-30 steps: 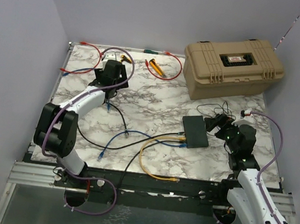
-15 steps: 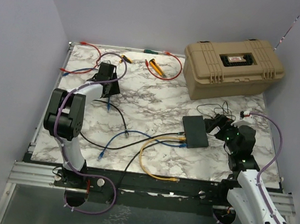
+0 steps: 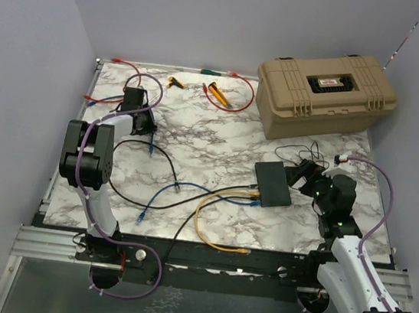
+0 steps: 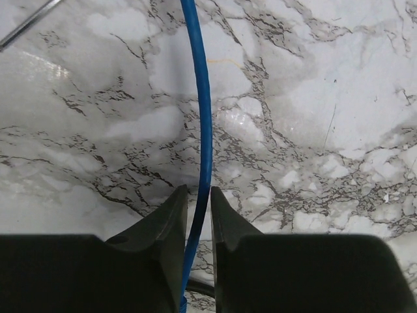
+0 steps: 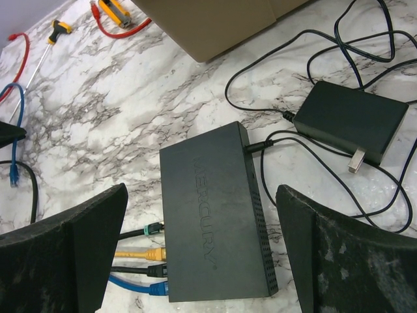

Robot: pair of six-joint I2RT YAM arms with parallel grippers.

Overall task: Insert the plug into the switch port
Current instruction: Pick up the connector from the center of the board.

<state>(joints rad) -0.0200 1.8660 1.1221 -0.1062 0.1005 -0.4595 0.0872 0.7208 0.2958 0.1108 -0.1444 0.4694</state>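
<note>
The switch (image 3: 272, 183) (image 5: 215, 218) is a flat dark-grey box lying right of the table's middle. Several cables are plugged into its left edge. My right gripper (image 3: 301, 173) (image 5: 202, 195) hovers wide open over the switch, one finger on either side of it. At the far left my left gripper (image 3: 138, 121) (image 4: 199, 195) points down at the table. Its jaws are pressed close on a loose blue cable (image 4: 204, 98) that runs between them. That cable's plug (image 3: 151, 147) (image 5: 13, 177) lies on the marble just below the left gripper.
A big tan case (image 3: 327, 87) stands at the back right. A black power adapter (image 5: 348, 120) with looped cords lies beside the switch. Red cables (image 3: 228, 101) and screwdrivers (image 3: 216, 92) lie along the back edge. Yellow (image 3: 214, 238), blue and black cables cross the front.
The left arm has folded back and its gripper has shifted left toward the table's left edge. Its jaws have narrowed from wide open to tight around the blue cable. The right arm is still.
</note>
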